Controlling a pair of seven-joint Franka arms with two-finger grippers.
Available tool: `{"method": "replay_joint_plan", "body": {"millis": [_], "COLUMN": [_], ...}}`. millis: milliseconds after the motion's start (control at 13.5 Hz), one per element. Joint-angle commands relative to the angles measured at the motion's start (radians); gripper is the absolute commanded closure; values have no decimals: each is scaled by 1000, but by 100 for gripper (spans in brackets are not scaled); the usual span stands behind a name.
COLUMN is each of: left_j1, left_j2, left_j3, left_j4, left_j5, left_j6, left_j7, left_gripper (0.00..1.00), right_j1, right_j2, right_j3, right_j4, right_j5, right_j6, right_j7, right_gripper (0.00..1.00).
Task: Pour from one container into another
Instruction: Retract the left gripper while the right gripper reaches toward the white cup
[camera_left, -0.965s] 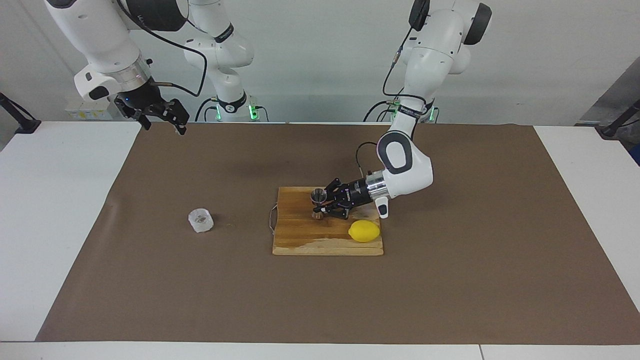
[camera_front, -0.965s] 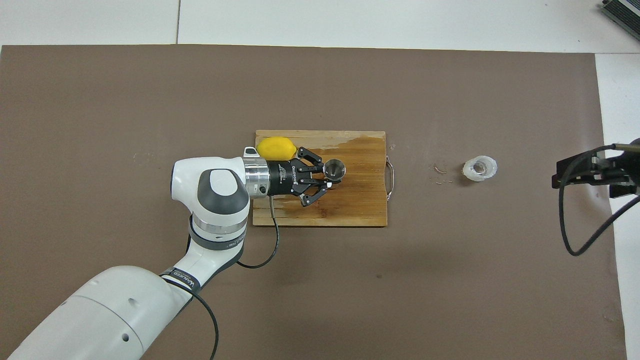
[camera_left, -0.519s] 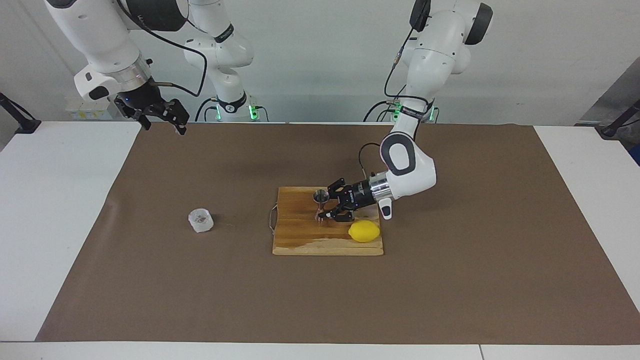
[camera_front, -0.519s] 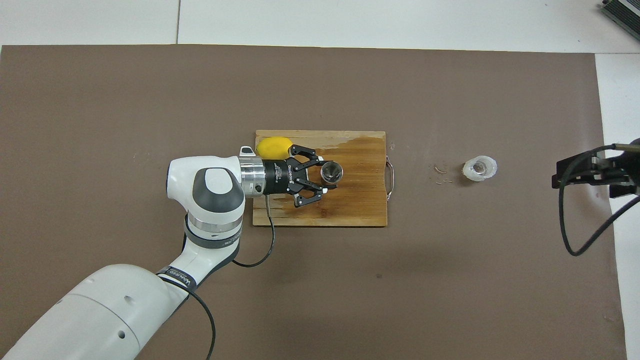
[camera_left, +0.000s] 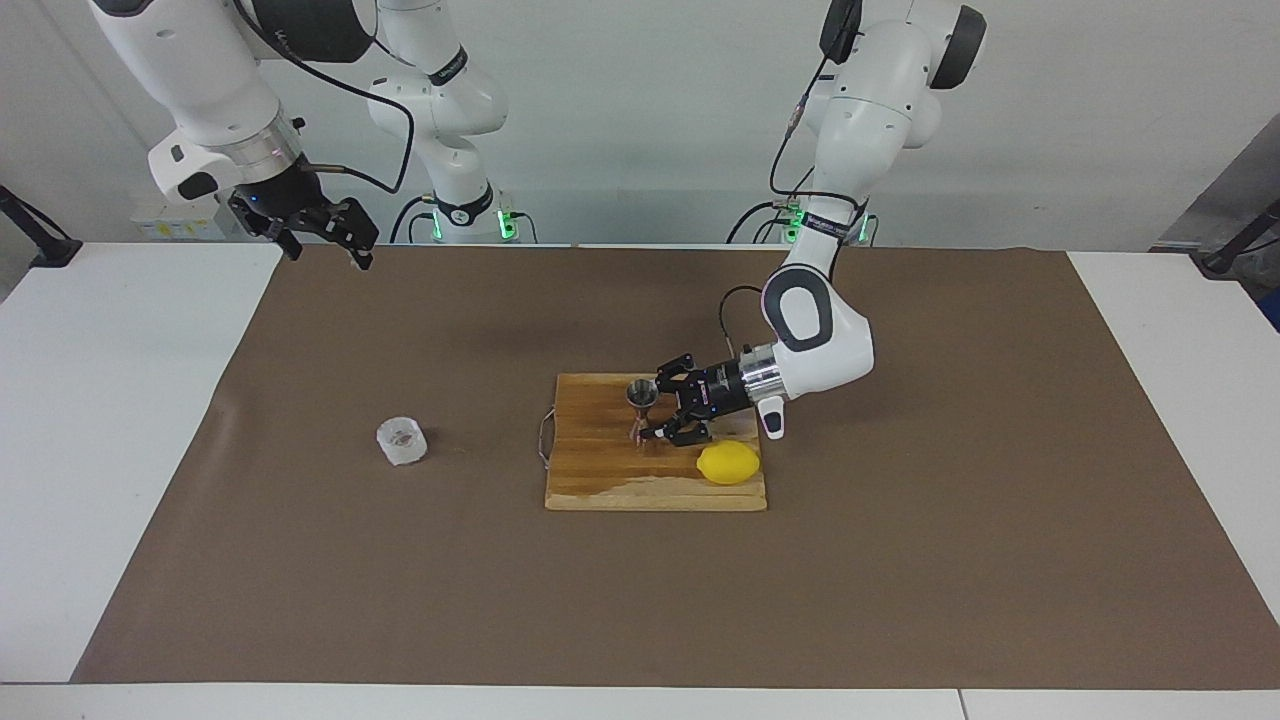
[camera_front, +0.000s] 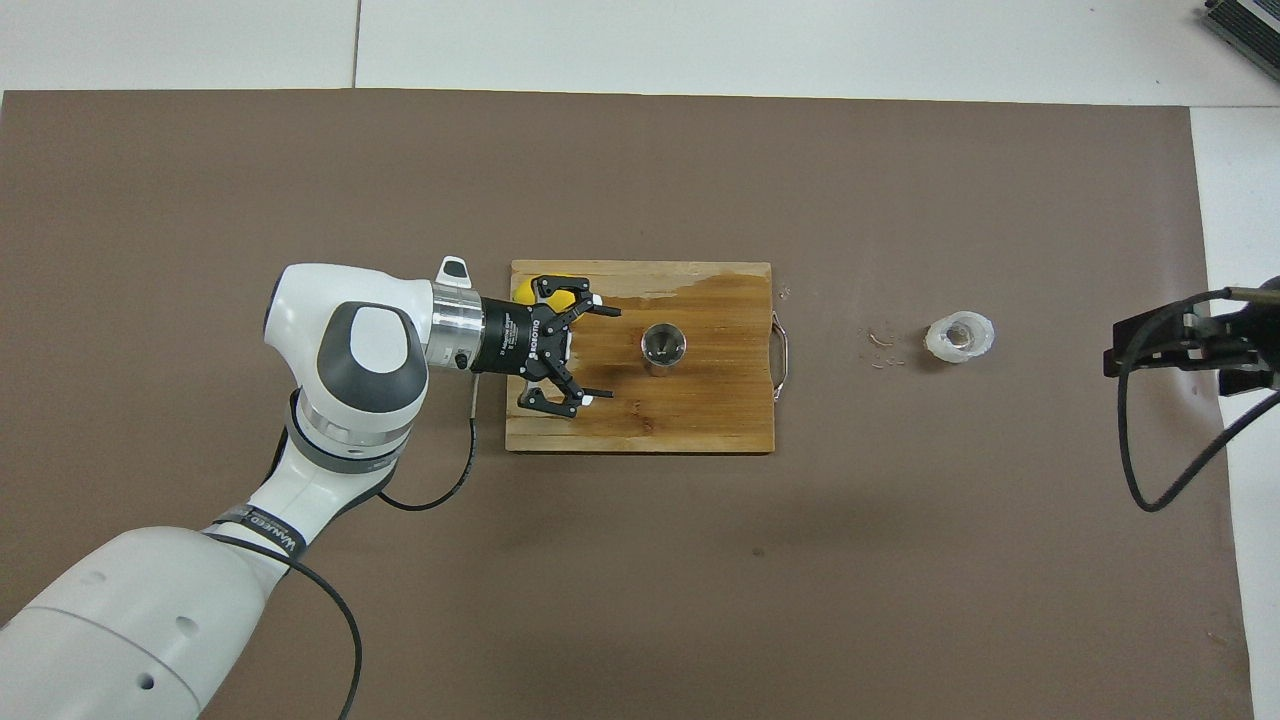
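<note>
The steel jigger (camera_left: 639, 408) (camera_front: 663, 345) stands upright on the wooden cutting board (camera_left: 610, 482) (camera_front: 720, 405). My left gripper (camera_left: 656, 408) (camera_front: 596, 355) is open and empty, low over the board, beside the jigger toward the left arm's end and apart from it. The translucent plastic cup (camera_left: 402, 441) (camera_front: 959, 337) stands on the brown mat, off the board toward the right arm's end. My right gripper (camera_left: 332, 256) (camera_front: 1190, 345) is open and empty; it waits high over the mat's edge at the right arm's end.
A yellow lemon (camera_left: 728, 462) (camera_front: 560, 291) lies on the board's corner, partly under the left gripper in the overhead view. A wire handle (camera_front: 783, 342) sticks out of the board toward the cup. Small specks (camera_front: 880, 345) lie on the mat by the cup.
My left gripper has opened off the jigger and drawn back toward the left arm's end. The jigger stays upright on the board. The right arm has not moved.
</note>
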Motion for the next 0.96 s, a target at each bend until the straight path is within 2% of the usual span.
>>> {"method": "replay_joint_plan", "body": {"millis": [0, 223, 371, 668, 816, 890], "left_j1": [4, 25, 70, 119, 139, 146], "left_j2": [-83, -185, -218, -253, -259, -274], "left_j3": [19, 26, 26, 27, 29, 29], "left_j4": [-11, -13, -6, 38, 50, 55], "left_j5": [159, 426, 591, 803, 860, 937], "left_j6": [-24, -24, -44, -102, -148, -163], "left_j7": [-2, 7, 21, 252, 296, 317], "left_gripper": [0, 0, 0, 0, 0, 0], "right_j1": [6, 0, -3, -22, -60, -81], "right_j2": [1, 0, -14, -42, -72, -88], "right_j3": [-9, -15, -13, -16, -16, -16], "right_j4": [2, 2, 2, -64, -143, -194], "right_j5": [7, 5, 8, 8, 8, 8], "right_j6": [-13, -30, -30, 8, 102, 175], "right_j7": [-18, -21, -72, -418, -655, -795], "right_gripper": [0, 0, 0, 0, 0, 0]}}
